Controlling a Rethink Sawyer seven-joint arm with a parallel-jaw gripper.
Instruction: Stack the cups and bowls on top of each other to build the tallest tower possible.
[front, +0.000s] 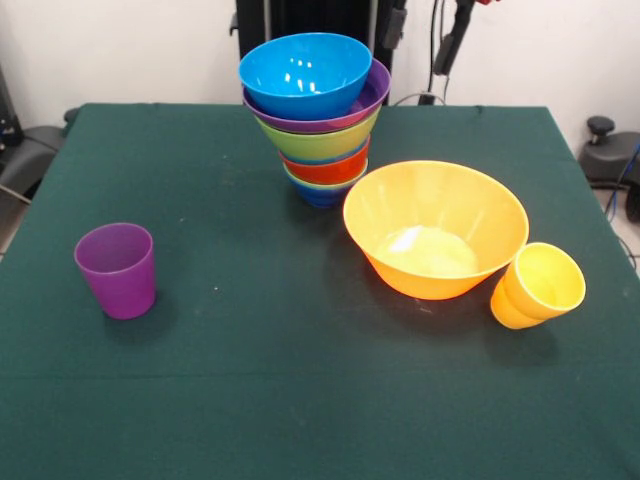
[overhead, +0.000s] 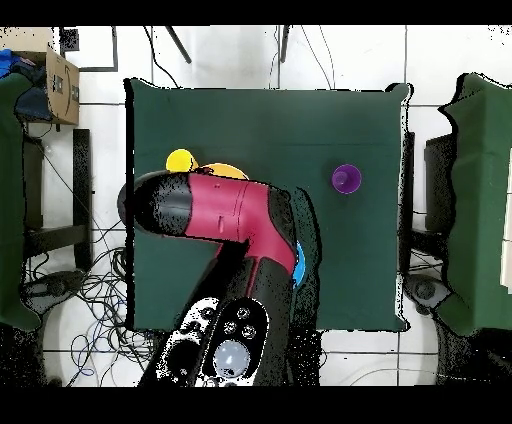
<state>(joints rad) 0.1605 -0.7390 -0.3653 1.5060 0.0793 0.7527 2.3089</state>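
The tower (front: 318, 120) stands at the table's far middle. From the top it holds a large blue bowl (front: 305, 70), a wide purple bowl (front: 368, 103), a large green bowl (front: 320, 140), a red-orange bowl (front: 325, 168) and a dark blue bowl (front: 320, 194) lowest. It leans slightly. The large orange bowl (front: 435, 230) sits alone to its right. The yellow cup (front: 538, 287) lies tilted against that bowl. The purple cup (front: 117, 268) stands upright at the left. A black part of the arm (front: 452, 40) hangs at the top edge, clear of everything.
In the overhead view the red and black arm (overhead: 225, 215) covers the tower, showing only a blue rim (overhead: 300, 262). The orange bowl (overhead: 228, 170), yellow cup (overhead: 180, 158) and purple cup (overhead: 346, 179) show beyond it. Green cloth (front: 300, 380) covers the table.
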